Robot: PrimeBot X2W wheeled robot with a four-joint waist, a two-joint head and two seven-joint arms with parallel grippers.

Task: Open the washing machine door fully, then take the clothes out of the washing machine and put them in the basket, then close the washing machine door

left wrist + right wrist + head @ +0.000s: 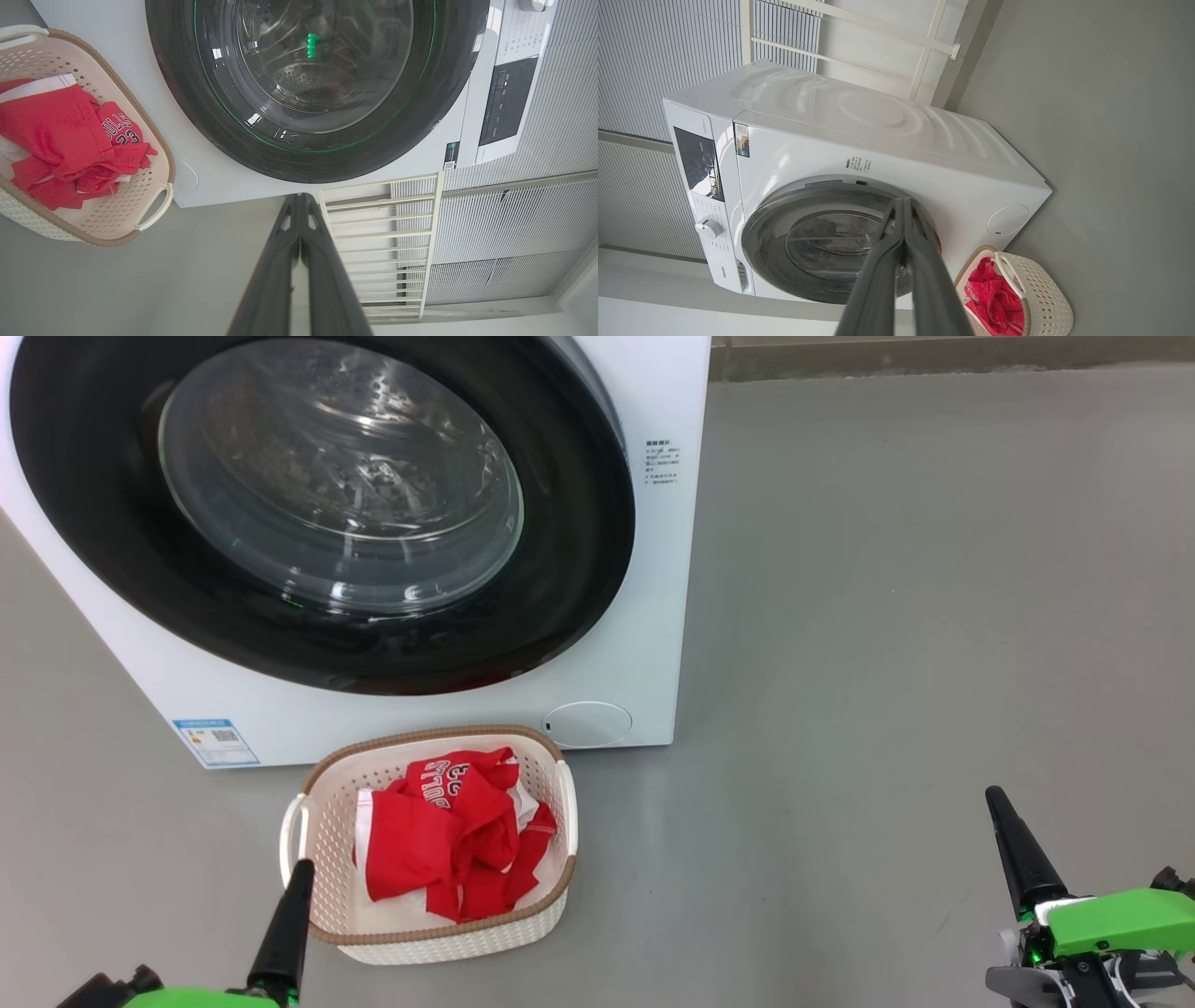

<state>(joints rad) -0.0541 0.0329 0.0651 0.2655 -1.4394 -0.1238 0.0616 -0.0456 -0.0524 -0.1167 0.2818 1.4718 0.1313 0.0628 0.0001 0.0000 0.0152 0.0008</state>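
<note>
Clothes (448, 831), red with white trim, lie heaped inside the basket (322, 821), which stands on the floor (887, 663) just before the washing machine (663, 616). The washing machine door (579, 523) sits shut. The left gripper (301, 870), by the basket's left rim, and the right gripper (995, 798), well to the right, each have 2 fingers pressed together, empty.

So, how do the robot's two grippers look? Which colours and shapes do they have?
The left gripper and the right gripper each have two long, dark, tapering fingers with a small oval recess near the tip. Each sits on a bright green housing. Beside the right one are pale grey parts and a small green light.
</note>
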